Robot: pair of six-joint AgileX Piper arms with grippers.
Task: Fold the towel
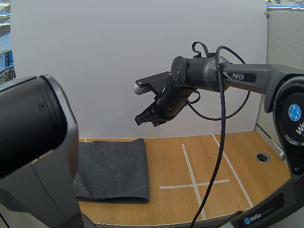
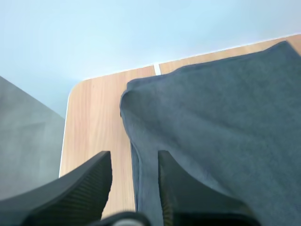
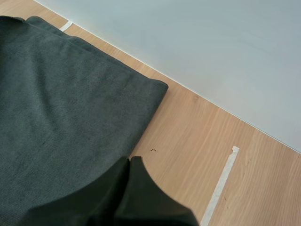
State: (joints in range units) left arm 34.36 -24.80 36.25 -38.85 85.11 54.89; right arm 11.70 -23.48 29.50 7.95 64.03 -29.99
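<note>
A dark grey towel [image 1: 114, 168] lies folded on the left part of the wooden table [image 1: 190, 161], its folded edge toward the right. My right gripper [image 1: 144, 118] hangs high above the table, just right of the towel, and is shut. In the right wrist view its fingers [image 3: 129, 188] lie together as one wedge over the towel [image 3: 61, 108] near its right edge. In the left wrist view my left gripper [image 2: 135, 157] is open above the towel's [image 2: 225, 117] left edge, which runs beneath the gap, with nothing pinched.
White tape lines [image 1: 192, 183] form a cross on the table right of the towel. A round hole [image 1: 262, 157] sits near the right edge. A white wall stands at the table's back. My left arm's body [image 1: 33, 152] covers the towel's left side.
</note>
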